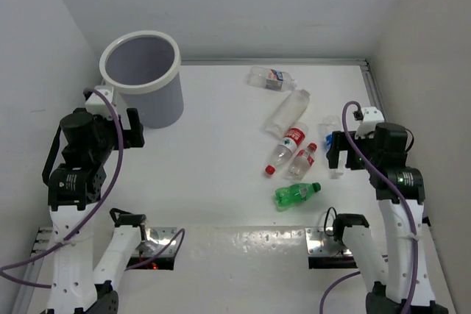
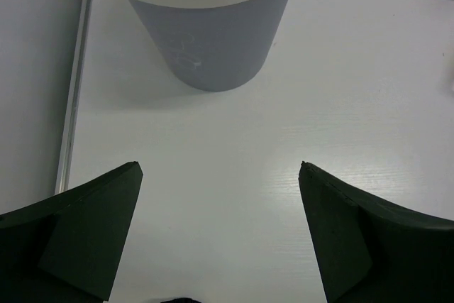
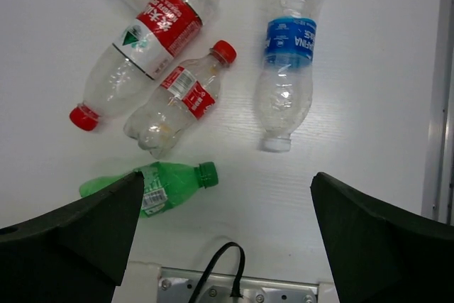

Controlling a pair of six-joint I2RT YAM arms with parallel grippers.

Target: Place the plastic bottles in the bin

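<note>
The bottles lie on their sides in a loose cluster on the right half of the tabletop (image 1: 221,167), well apart from the bin (image 1: 163,101), which stands upright at the far left. The right fingers (image 3: 376,232) are spread wide with nothing between them and hang above the cluster. In the right wrist view the green bottle (image 3: 167,184) lies nearest. The small red-label bottle (image 3: 177,101) lies just beyond it, close against the large red-label bottle (image 3: 145,47), and the blue-label bottle (image 3: 289,62) lies apart to the right. The left fingers (image 2: 85,225) are also spread and empty, high above the table, at about the height of the bin's rim. The bottles look empty and thin-walled, so they are probably very light and will dent under a firm squeeze. Being round and smooth, they are likely to roll or squirt sideways if caught off-centre. The best hold looks to be across the labelled mid-body, with the fingers square to the long axis, rather than at the tapering neck or cap. The blue-label bottle has bare tabletop on both sides and seems the easiest pick. The two red-label ones lie too close together for a finger to slip between them cleanly. The bin's wide mouth should forgive a loose drop.
</note>
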